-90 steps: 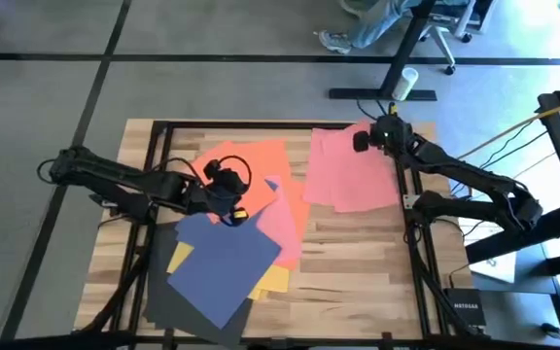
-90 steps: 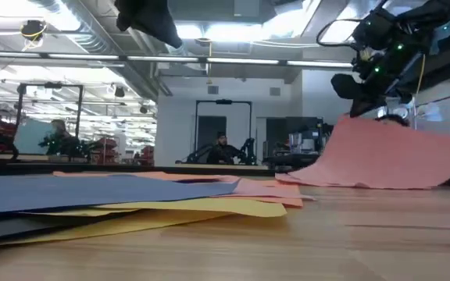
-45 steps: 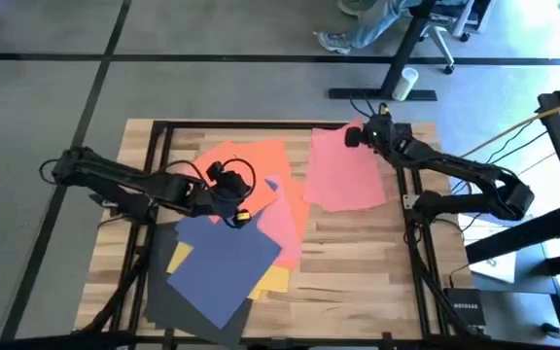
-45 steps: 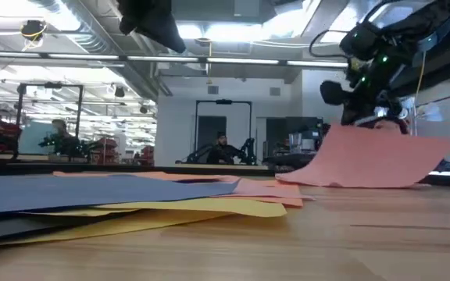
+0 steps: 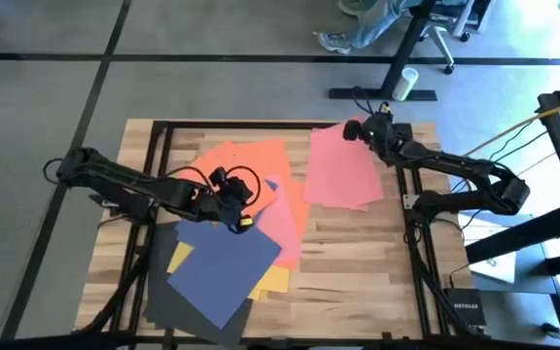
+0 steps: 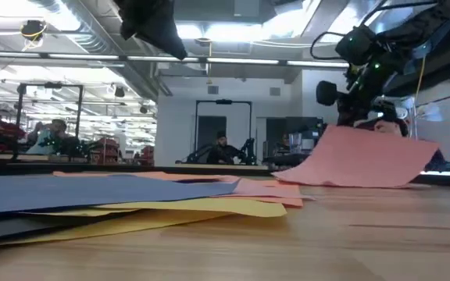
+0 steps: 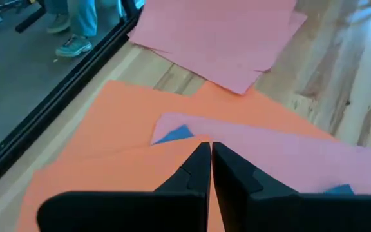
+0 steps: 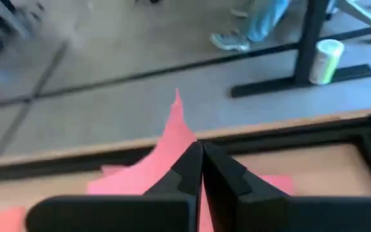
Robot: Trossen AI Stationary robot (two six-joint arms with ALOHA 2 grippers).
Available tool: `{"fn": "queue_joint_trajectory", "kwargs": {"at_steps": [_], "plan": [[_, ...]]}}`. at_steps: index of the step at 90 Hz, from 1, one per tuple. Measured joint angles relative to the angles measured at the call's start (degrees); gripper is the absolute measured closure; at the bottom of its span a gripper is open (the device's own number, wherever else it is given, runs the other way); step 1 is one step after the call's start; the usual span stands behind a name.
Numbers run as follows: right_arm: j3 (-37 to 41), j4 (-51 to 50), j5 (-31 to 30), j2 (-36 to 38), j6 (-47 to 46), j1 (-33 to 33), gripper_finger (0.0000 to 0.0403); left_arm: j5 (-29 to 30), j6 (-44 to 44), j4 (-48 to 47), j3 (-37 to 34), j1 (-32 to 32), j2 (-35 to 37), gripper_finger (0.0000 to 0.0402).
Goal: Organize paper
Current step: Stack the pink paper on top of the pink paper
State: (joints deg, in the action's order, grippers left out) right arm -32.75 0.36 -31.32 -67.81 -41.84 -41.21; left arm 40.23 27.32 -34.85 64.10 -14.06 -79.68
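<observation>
Paper: pink sheet [image 5: 341,167] corner pinched by right gripper [image 5: 359,127] | left gripper [image 5: 245,216] fingers pressed together over orange sheet [image 5: 246,160]

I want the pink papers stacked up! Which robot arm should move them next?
Probably the right arm. Its gripper is already pinched shut on a far corner of the pink papers, lifting it. The left gripper is shut over the mixed pile.
</observation>
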Motion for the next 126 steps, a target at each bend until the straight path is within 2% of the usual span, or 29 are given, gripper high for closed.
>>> {"fn": "queue_joint_trajectory", "kwargs": {"at_steps": [24,53,93,126], "plan": [[3.7,2.7,-3.1,0.0,-2.8,0.0,0.0403,1.1,0.8,-0.6,0.0,-0.6,0.0,0.0402],[5.4,-3.8,-2.7,0.0,-2.3,0.3,0.0403,1.4,1.9,-0.1,-1.6,-0.6,0.0,0.0402],[5.4,-1.3,-13.7,0.0,-10.1,3.8,0.0403,1.6,3.5,-0.1,-2.8,-2.0,0.0,0.0402],[5.4,0.2,-12.2,0.0,-13.9,3.8,0.0403,3.7,4.8,0.0,-2.8,-3.6,0.0,0.0402]]}}
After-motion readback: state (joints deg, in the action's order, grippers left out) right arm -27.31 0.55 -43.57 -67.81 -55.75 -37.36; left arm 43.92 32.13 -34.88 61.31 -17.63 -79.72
